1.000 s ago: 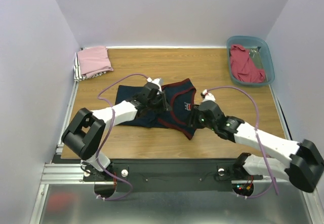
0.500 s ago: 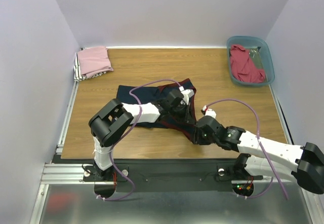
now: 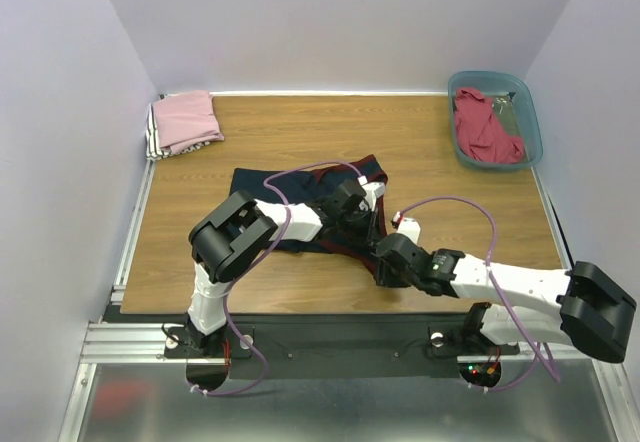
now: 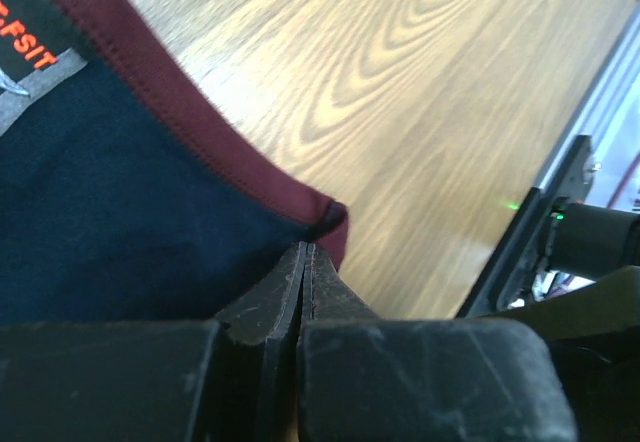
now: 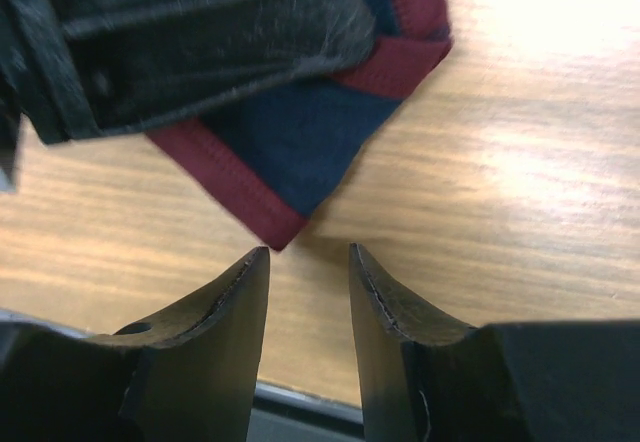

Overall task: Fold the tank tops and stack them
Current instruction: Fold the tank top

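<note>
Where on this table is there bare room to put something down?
Widest: the far strip of table between the folded pink top and the teal bin. Also the wood right of the navy jersey, below the bin, though a purple cable arches over it. Crowded: near centre, where the left tool and right tool meet at the jersey.
</note>
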You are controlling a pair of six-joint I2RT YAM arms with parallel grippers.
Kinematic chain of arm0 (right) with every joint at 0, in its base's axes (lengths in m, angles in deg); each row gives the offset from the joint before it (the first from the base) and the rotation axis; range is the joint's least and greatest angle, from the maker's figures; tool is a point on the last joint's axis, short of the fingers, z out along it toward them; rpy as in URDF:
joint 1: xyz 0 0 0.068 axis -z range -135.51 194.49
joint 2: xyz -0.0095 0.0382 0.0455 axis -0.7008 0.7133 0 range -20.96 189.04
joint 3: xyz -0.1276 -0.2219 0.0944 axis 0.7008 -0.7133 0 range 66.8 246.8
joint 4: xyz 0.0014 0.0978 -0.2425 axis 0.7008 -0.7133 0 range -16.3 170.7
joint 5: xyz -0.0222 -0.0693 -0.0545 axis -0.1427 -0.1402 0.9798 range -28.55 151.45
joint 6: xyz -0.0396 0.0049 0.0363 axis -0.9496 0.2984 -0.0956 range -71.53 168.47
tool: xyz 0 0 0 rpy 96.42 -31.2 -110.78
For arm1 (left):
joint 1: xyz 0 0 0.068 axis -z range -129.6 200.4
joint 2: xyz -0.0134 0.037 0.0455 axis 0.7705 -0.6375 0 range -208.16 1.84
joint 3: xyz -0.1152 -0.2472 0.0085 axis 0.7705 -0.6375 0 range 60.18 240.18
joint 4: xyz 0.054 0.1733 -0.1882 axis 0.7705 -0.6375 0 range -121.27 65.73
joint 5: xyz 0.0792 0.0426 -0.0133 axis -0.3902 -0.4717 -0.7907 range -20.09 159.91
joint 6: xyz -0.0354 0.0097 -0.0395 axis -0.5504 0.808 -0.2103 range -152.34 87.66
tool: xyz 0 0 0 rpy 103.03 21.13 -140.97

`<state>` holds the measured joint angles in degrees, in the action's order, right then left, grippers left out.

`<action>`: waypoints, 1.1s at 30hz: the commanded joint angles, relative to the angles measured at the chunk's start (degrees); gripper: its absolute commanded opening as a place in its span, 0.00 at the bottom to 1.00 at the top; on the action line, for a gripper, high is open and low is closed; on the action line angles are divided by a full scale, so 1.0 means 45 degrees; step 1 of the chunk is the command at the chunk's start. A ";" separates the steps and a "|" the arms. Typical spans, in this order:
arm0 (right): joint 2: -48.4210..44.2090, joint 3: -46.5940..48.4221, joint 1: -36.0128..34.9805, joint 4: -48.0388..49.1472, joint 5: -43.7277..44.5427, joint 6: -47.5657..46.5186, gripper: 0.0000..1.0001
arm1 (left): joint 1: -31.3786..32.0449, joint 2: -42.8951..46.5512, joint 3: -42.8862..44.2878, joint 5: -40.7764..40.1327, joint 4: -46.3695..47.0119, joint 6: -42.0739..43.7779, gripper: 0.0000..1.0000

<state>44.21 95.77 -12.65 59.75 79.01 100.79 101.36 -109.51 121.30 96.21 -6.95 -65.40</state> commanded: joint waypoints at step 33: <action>0.0072 0.2664 -0.0269 -0.1731 0.3265 -0.0844 0.27 | 0.0004 -0.0450 0.0870 0.0111 -0.0627 0.0882 0.00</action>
<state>47.62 106.64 -12.96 52.56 91.12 99.06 101.40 -110.87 122.63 96.04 -9.13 -62.73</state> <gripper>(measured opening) 0.235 0.090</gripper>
